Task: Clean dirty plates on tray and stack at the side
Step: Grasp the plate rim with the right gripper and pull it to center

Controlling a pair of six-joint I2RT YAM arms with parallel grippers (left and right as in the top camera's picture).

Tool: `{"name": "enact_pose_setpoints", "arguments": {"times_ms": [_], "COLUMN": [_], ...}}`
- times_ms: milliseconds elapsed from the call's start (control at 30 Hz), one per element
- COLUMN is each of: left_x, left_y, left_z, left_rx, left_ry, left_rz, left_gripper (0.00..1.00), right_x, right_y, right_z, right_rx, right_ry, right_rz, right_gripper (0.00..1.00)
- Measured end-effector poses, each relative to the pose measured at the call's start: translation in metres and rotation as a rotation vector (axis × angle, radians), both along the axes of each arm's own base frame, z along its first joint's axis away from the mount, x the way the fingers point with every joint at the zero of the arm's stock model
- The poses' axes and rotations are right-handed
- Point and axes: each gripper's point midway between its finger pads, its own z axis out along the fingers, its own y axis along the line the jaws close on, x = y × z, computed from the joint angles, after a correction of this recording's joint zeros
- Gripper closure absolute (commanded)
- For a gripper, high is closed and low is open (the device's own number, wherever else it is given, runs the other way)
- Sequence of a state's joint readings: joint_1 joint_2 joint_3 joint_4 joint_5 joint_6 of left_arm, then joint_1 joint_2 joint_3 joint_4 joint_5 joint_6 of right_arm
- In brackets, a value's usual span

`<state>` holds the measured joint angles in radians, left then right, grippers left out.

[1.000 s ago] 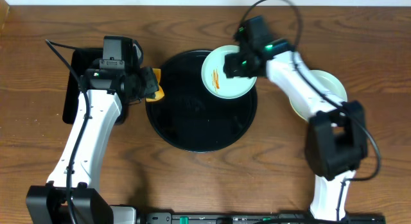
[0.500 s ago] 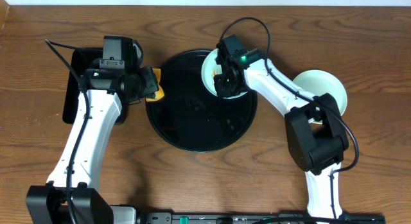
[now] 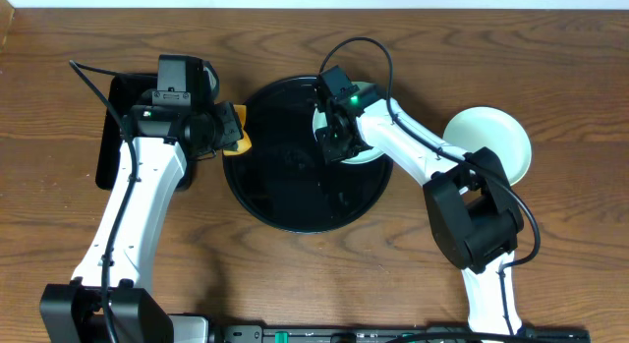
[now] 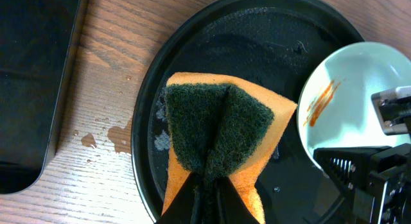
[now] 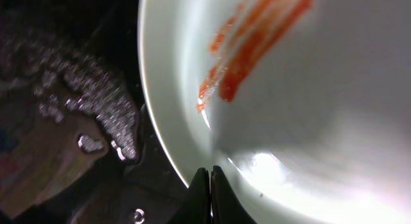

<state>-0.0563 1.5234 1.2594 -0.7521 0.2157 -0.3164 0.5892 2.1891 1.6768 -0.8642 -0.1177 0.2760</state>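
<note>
Swung inward since a second ago, the right gripper (image 3: 334,137) now sits at the plate's (image 4: 359,95) 8 o'clock rim instead of its 2 o'clock side. Its fingertips look pressed together, tips down on the plate just inside the rim. I cannot tell whether they pinch the rim. The plate lies in the tray (image 3: 285,191) at about 1 o'clock, with orange-red streaks (image 5: 257,38) on its face. The left gripper (image 4: 205,198) has not moved. It hangs over the tray's 10 o'clock rim, clamped on a folded sponge (image 4: 218,134). A second plate (image 3: 496,137) rests on the table at 3 o'clock, off the tray.
</note>
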Motion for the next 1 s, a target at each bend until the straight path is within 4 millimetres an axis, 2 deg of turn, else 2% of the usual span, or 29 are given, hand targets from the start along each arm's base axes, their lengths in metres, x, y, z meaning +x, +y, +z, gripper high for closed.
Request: {"name": "enact_pose_setpoints", "arguments": {"times_ms": [133, 500, 633, 800, 900, 1000], "left_x": [0.0, 0.0, 0.0, 0.0, 0.0, 0.0], "left_y": [0.0, 0.0, 0.0, 0.0, 0.0, 0.0], "left_z": [0.0, 0.0, 0.0, 0.0, 0.0, 0.0], "left_rx": [0.0, 0.0, 0.0, 0.0, 0.0, 0.0], "left_ry": [0.0, 0.0, 0.0, 0.001, 0.001, 0.001], "left_rz": [0.0, 0.0, 0.0, 0.0, 0.0, 0.0], "left_gripper": [0.93, 0.93, 0.93, 0.92, 0.93, 0.93], "right_x": [-0.013, -0.074, -0.081, -0.078, -0.065, -0.045], "right_y": [0.012, 0.064, 0.07, 0.067, 0.051, 0.023], "right_z": [0.001, 0.003, 0.006, 0.011, 0.025, 0.055], "right_rx": [0.032, 0.097, 0.133, 0.164, 0.178, 0.185], "right_ry": [0.032, 0.127, 0.152, 0.179, 0.173, 0.134], "right_rz": [0.061, 0.245, 0.264, 0.241, 0.174, 0.067], "right_gripper": [0.99, 0.99, 0.99, 0.96, 0.81, 0.64]}}
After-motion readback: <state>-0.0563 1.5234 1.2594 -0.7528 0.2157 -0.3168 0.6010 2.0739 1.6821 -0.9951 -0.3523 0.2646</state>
